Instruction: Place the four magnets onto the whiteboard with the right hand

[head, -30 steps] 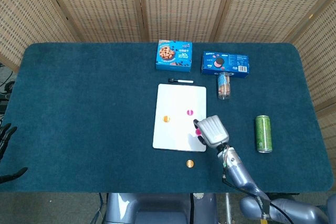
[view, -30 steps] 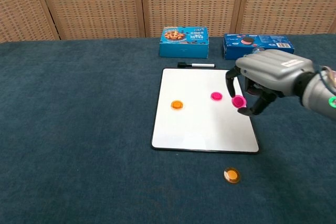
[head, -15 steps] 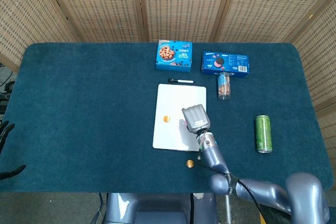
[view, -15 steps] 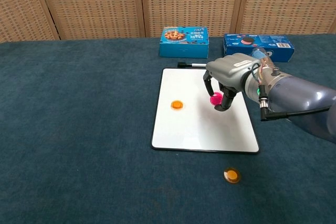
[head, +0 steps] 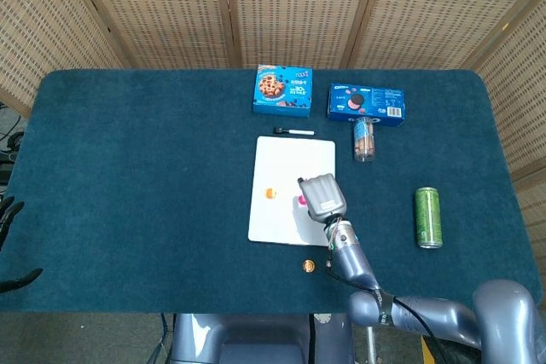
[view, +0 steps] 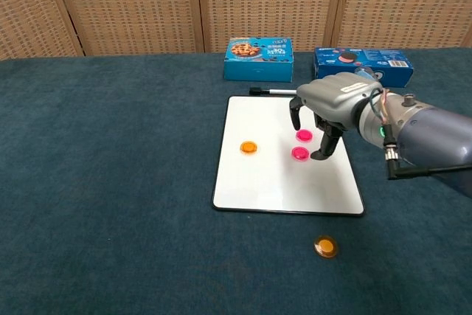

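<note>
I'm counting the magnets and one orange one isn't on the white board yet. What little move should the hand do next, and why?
Probably lift the right hand off the whiteboard and swing it toward the near table edge, over the orange magnet lying on the cloth. Two pink magnets and one orange one sit on the board, and the hand seems to hold nothing.

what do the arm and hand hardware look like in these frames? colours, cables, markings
The right hand has a grey metallic shell with a small white label and dark fingers. Thin cables and a green light sit at its wrist; its arm is smooth silver-grey. The left hand shows only black fingers at the frame edge.
</note>
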{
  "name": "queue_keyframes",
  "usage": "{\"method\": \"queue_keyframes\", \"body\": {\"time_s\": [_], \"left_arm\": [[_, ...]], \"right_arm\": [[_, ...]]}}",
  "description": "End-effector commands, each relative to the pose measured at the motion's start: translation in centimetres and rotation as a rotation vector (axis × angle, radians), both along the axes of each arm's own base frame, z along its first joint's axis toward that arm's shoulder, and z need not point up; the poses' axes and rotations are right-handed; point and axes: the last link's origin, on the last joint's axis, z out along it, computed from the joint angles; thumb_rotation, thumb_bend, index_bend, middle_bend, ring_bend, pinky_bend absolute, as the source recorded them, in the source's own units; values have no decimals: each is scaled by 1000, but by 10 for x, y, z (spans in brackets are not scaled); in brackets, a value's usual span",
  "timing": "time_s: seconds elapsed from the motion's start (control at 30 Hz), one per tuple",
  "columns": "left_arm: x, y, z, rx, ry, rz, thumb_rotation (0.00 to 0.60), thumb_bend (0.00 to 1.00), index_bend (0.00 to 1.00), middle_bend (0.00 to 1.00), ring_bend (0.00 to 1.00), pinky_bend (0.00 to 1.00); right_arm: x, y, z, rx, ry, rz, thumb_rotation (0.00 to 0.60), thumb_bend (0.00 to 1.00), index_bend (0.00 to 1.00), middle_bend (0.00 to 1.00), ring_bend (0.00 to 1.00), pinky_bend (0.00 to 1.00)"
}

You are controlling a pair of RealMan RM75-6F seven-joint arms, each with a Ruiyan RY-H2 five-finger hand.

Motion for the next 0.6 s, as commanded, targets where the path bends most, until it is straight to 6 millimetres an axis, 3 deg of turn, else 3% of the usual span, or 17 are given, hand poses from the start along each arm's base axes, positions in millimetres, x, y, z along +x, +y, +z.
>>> {"method": "queue_keyframes", "body": {"time_s": [0.03,0.27,0.43,0.6], "left_arm": [[1,-2,0,-2,0,-5,600,0,0,0,0,0],[4,-7,-2,-9,4,-32,600,0,0,0,0,0],[5,-10,-3,-10,8,-42,600,0,0,0,0,0],[6,-11,-5,-10,11,-43,600,0,0,0,0,0]], "right_arm": [[-11,30,19,46,-58,25,600,285,365,954,942,1000],[-40,90,31,162,-73,77,600,303,372,954,942,1000],[-51,114,29,212,-91,105,600,311,384,954,942,1000],[-51,126,22,245,-116,125,600,311,384,954,942,1000]]}}
